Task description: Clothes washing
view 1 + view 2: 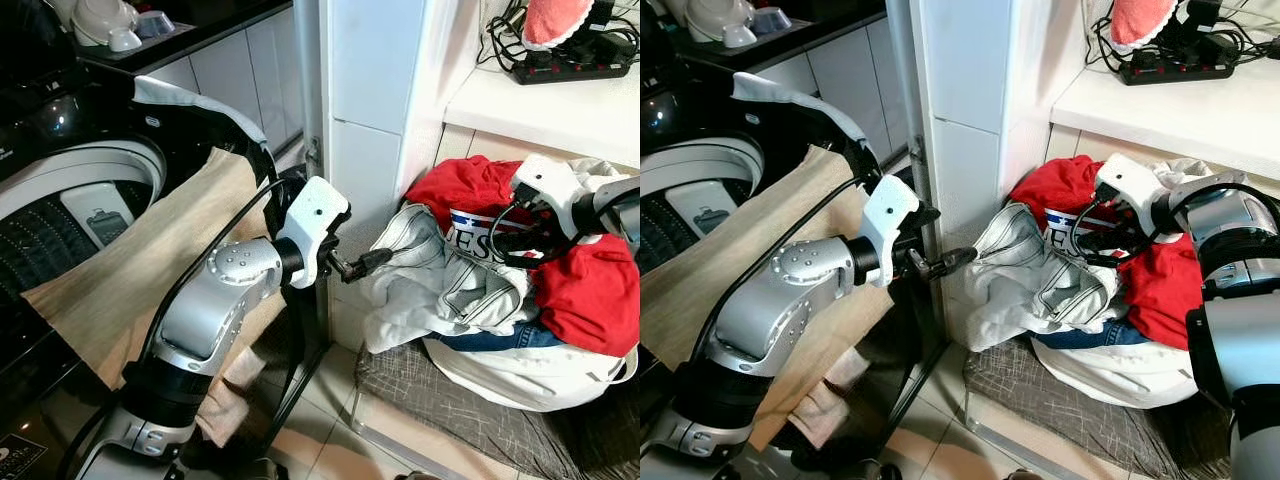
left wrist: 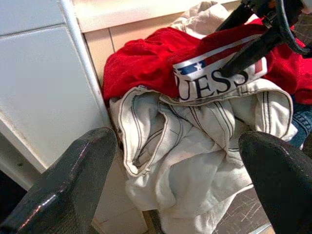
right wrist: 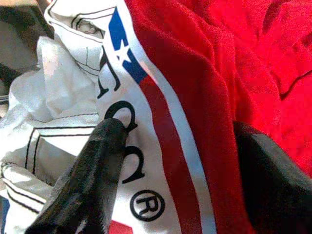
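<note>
1. The step in hand, as I judge it, is taking clothes out of the laundry pile to carry them to the washer (image 1: 60,190), which stands open at the left of the frame with a beige cloth (image 1: 130,270) draped over its edge.
2. The pile sits in a white bag (image 1: 520,375) on a grey patterned seat, in the right half of the frame, under a white worktop (image 1: 560,110). A red shirt (image 1: 590,285) lies on top, white jeans (image 1: 430,285) spill out toward the left, and a blue garment (image 1: 490,340) shows under them.
3. The right gripper (image 3: 170,170) is at the top of the pile, on the red shirt. Its jaws stand wide apart, one finger on the printed white band and one on the red cloth, and they hold nothing yet.
4. The left gripper (image 2: 180,175) is at the left edge of the jeans, near the white wall corner. Its jaws are also wide open, with the jeans between and beyond them, and nothing is held.
5. The next move calls for closing on a good fold of cloth, then lifting it free of the other pieces; the garments overlap, so one may drag another.
6. The jeans have their long axis roughly left to right in the frame, with the waistband opening toward the left gripper. The shirt is crumpled, so I cannot tell its axis.
</note>
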Robot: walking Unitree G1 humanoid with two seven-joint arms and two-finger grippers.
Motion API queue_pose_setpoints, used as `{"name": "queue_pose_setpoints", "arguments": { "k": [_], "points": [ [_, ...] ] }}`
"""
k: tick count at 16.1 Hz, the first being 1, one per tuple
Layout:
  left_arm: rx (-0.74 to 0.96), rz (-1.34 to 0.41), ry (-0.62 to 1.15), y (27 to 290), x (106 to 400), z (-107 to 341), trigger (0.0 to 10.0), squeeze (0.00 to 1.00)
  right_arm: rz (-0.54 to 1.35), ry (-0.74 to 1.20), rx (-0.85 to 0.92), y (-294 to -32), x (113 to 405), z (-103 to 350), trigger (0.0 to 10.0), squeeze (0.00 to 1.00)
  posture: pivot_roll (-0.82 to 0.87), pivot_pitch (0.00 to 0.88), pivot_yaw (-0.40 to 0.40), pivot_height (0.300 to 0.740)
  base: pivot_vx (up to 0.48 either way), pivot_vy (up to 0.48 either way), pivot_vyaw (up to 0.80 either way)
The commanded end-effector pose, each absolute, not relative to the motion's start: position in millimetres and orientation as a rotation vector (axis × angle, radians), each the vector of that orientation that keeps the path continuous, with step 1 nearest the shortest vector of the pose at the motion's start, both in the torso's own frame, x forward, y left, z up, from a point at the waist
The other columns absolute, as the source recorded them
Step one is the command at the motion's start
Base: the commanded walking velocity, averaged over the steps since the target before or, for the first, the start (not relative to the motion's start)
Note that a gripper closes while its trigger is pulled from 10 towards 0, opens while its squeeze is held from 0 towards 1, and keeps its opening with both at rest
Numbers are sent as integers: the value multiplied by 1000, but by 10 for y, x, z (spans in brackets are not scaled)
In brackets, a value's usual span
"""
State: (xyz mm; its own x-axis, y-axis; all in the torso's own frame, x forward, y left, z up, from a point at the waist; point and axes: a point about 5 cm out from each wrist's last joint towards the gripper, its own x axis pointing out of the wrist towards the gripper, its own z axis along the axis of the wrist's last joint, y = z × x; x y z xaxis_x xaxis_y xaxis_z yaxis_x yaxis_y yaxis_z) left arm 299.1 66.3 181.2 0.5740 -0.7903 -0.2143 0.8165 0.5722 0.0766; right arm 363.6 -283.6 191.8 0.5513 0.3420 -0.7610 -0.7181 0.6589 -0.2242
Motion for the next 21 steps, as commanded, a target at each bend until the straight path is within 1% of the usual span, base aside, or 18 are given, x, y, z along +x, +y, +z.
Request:
{"name": "queue_pose_setpoints", "arguments": {
  "k": [1, 14, 17, 19, 20, 21],
  "points": [
    [179, -965, 177, 663, 2962, 1799, 10000, 0, 670, 762, -567, -2861, 3620, 1911, 0, 0, -49, 10, 77, 740, 0, 0, 0],
    [179, -935, 153, 666, 2999, 1812, 10000, 0, 697, 747, -528, -2863, 3607, 1933, 0, 0, -62, 13, 78, 740, 0, 0, 0],
    [120, -888, 129, 681, 3063, 1864, 10000, 0, 686, 723, -493, -2891, 3598, 1949, 0, 0, -66, 11, 80, 740, 0, 0, 0],
    [107, -866, 124, 692, 3096, 1885, 10000, 0, 680, 707, -470, -2910, 3593, 1967, 0, 0, -68, 9, 81, 740, 0, 0, 0],
    [147, -830, 89, 702, 3120, 1899, 10000, 0, 658, 629, -407, -2946, 3605, 2079, 0, 0, -67, 0, 74, 740, 0, 0, 0],
    [156, -815, 70, 702, 3124, 1908, 10000, 0, 650, 604, -389, -2959, 3609, 2117, 0, 0, -66, 0, 72, 740, 0, 0, 0]
  ]
}}
